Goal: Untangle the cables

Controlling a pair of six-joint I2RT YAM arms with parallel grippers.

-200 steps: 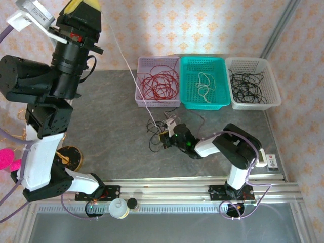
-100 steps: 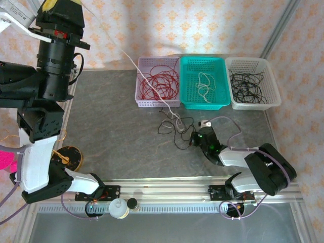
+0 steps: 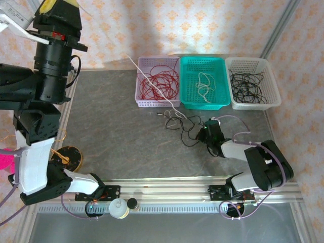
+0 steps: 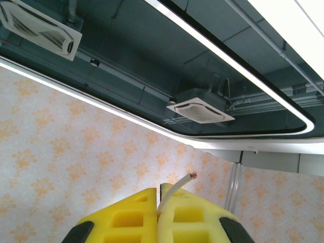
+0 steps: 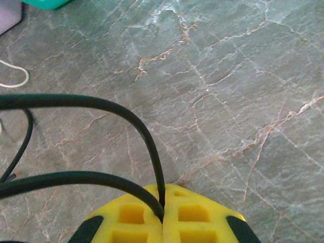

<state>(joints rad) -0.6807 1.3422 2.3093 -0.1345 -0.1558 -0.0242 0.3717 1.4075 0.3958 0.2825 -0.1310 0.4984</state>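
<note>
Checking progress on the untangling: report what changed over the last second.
The right gripper, shut on the black cable, pulled right, dragging the tangle rightward and spreading it out. The left gripper, shut on the white cable, swung left. The baskets stayed put.

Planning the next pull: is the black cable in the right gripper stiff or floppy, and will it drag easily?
Probably floppy: the black cable bends in loose loops from the shut right gripper. Likely light, so it should slide easily over the smooth table, though loops might snag.
</note>
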